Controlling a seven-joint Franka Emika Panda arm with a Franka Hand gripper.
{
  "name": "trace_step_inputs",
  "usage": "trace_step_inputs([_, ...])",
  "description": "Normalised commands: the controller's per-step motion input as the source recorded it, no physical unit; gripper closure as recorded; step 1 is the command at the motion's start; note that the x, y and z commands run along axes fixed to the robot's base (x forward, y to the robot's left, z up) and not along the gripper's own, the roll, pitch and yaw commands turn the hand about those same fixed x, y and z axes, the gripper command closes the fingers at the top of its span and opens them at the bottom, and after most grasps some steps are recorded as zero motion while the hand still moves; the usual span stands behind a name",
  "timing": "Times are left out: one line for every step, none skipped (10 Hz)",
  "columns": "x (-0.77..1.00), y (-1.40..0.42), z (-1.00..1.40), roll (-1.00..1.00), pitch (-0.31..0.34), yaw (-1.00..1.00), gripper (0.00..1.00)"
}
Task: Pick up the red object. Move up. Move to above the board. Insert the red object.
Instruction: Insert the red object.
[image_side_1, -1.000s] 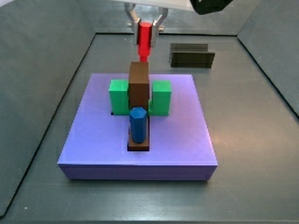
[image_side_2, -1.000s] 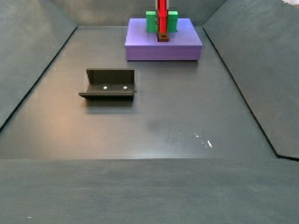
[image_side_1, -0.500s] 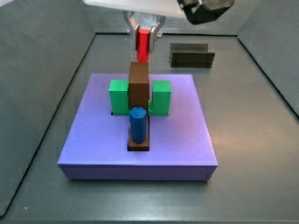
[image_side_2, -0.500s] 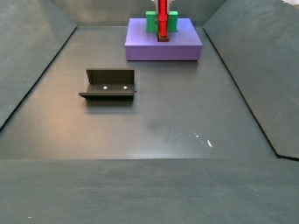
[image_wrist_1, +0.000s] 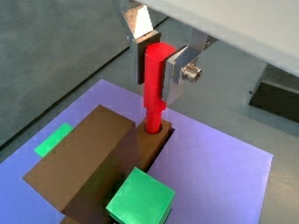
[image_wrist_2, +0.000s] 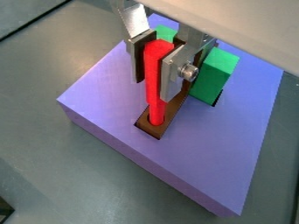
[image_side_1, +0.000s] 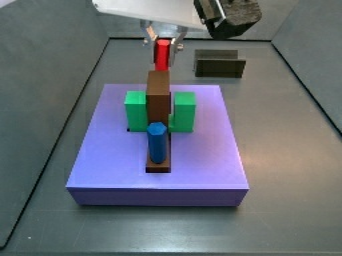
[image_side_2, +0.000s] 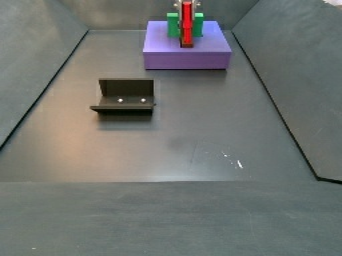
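**Wrist view: red peg entering the brown slot**

In both wrist views the gripper (image_wrist_1: 156, 63) clamps the upper part of the red object (image_wrist_1: 155, 87), holding it upright so its lower end meets the slot in the brown block (image_wrist_1: 93, 166) directly below the fingers. The purple board (image_wrist_2: 105, 105) lies underneath. The red object is a slim, straight, bright-red rod, seemingly partway inserted.
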Motion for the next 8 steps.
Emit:
trace_step_inputs([0.0, 0.01, -0.27, 0.0, -0.056, -0.05, 1.0])
trace_step_inputs([0.0, 0.0, -0.27, 0.0, -0.054, -0.06, 1.0])
trace_step_inputs([0.03, 0.0, -0.24, 0.0, -0.057, -0.07, 1.0])
trace_step_inputs([0.0, 0.0, -0.25, 0.0, -0.053, -0.07, 1.0])
trace_step_inputs([0.0, 0.0, -0.24, 0.0, -0.039, -0.07, 1.0])
trace_step_inputs([0.0, 0.0, -0.23, 0.01, -0.033, -0.07, 1.0])
trace_step_inputs([0.0, 0.0, -0.23, 0.0, -0.039, -0.08, 1.0])
trace_step_inputs([0.0, 0.0, -0.24, 0.0, -0.043, -0.08, 1.0])
